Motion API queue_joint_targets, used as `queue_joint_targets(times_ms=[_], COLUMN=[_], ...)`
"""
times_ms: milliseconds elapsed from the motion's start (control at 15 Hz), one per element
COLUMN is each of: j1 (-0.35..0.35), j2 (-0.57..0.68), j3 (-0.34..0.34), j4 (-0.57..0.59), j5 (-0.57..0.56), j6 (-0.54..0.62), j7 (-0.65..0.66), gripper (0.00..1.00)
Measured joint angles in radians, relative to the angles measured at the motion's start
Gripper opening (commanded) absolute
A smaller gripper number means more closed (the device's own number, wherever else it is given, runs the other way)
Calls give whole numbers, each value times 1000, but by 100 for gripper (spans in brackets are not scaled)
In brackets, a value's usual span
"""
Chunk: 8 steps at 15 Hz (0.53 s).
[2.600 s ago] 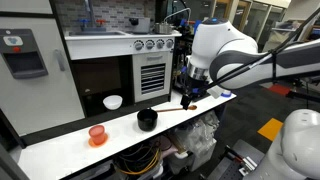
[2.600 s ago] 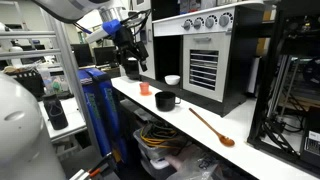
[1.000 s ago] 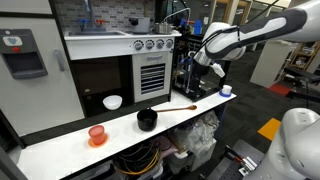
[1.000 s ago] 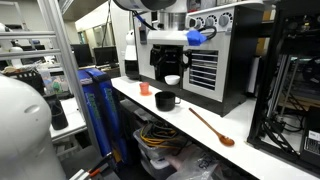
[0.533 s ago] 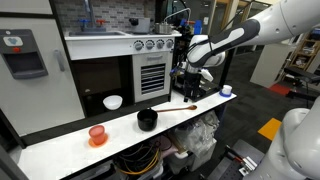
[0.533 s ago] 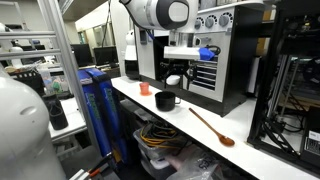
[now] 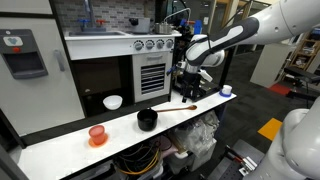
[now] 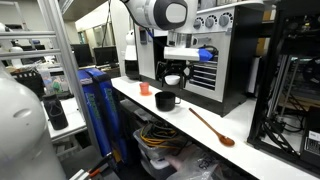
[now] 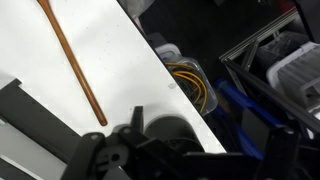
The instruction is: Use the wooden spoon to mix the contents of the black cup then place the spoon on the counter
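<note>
The wooden spoon (image 7: 176, 108) lies flat on the white counter (image 7: 70, 145); it also shows in an exterior view (image 8: 211, 126) and its handle shows in the wrist view (image 9: 75, 65). The black cup (image 7: 147, 120) stands left of the spoon, also visible in an exterior view (image 8: 166, 100) and as a dark round shape in the wrist view (image 9: 163, 131). My gripper (image 7: 189, 88) hangs above the counter over the spoon, apart from it. It appears in an exterior view (image 8: 177, 73) and the wrist view (image 9: 200, 128), looks open, and holds nothing.
An orange-red cup (image 7: 97, 135) stands on the counter beyond the black cup, and a white bowl sits in the open compartment behind the counter. A white and black oven-like appliance (image 7: 150, 70) rises right behind the counter. Cables and bins (image 9: 190, 85) lie below the counter's front edge.
Since one second ago the arm has swung down and toward the counter, over the spoon. In the last half second it has hardly moved. The spoon and cup have not moved.
</note>
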Motion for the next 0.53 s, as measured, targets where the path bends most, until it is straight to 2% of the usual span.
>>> queue_joint_targets(times_ms=[267, 533], j1=[-15, -42], j2=[27, 85], j3=[13, 32], j4=[-2, -10], j5=[42, 41], j6=[26, 117], j7=[-139, -217], gripper=[100, 100])
